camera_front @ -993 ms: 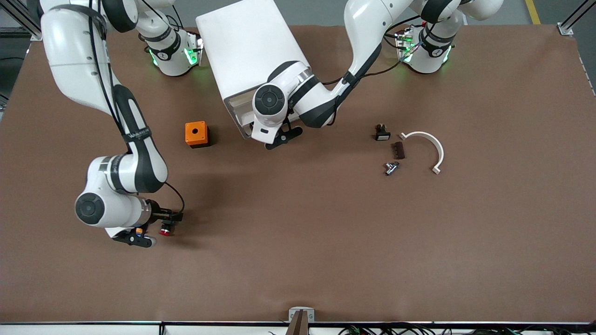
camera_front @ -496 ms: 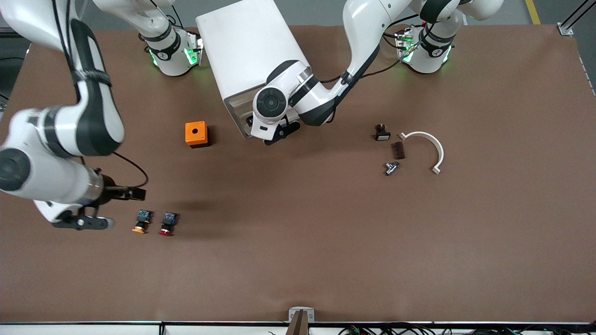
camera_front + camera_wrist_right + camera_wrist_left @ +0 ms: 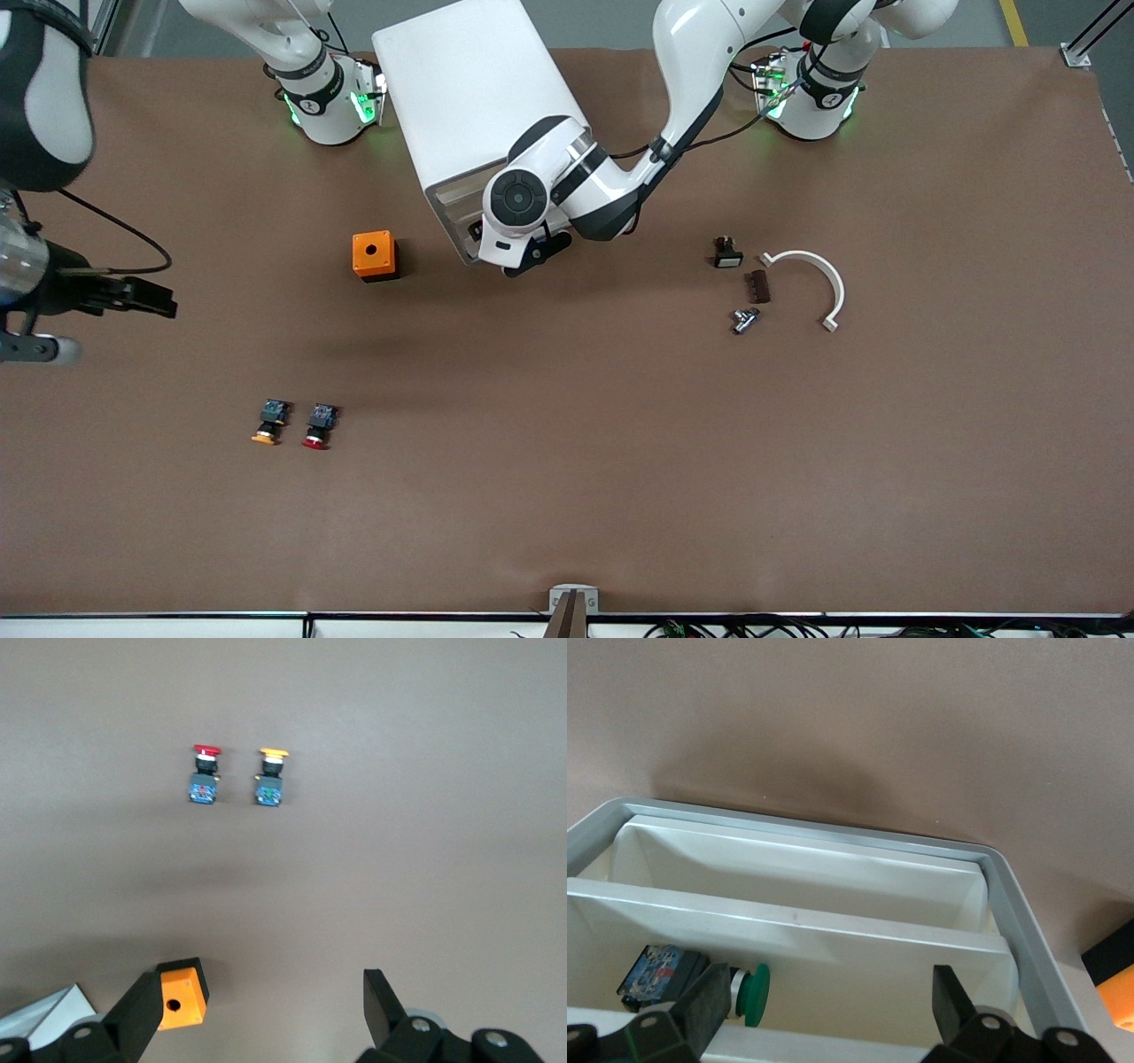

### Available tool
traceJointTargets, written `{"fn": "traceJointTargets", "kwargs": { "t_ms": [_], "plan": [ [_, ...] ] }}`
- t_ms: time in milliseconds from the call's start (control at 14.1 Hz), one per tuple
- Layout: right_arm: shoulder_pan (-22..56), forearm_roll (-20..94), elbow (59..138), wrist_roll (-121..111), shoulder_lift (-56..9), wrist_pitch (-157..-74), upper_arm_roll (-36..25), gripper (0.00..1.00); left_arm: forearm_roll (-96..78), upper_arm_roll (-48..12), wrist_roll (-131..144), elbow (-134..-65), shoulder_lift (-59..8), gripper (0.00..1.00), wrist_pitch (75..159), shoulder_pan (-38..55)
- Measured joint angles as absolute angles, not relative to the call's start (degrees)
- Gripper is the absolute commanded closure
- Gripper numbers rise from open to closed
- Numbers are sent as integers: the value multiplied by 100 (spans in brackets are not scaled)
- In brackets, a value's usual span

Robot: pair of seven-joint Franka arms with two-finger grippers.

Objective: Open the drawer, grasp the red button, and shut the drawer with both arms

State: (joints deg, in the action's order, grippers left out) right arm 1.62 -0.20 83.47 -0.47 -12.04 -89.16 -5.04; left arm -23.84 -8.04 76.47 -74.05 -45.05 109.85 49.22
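With the tiny red-capped push button [image 3: 315, 429] lying on the brown bench [image 3: 620, 443], at 7 o'clock from the orange box [image 3: 372, 255], the shallow white plastic drawer [image 3: 833, 877] is best pushed squarely by the wide left claw [image 3: 833, 992], while the wide, empty right claw [image 3: 257, 992] waits.
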Motion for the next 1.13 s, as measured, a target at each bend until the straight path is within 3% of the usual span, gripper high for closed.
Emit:
{"fn": "traceJointTargets", "kwargs": {
  "t_ms": [496,1134],
  "plan": [
    [13,-145,8313,-464,-649,-8294,-513,0,-2434,-741,7647,-7387,-4421,0,11024,4834],
    [-84,-202,7616,-548,-616,-7380,-609,0,-1623,-641,7633,-7351,-3433,0,11002,3658]
  ]
}}
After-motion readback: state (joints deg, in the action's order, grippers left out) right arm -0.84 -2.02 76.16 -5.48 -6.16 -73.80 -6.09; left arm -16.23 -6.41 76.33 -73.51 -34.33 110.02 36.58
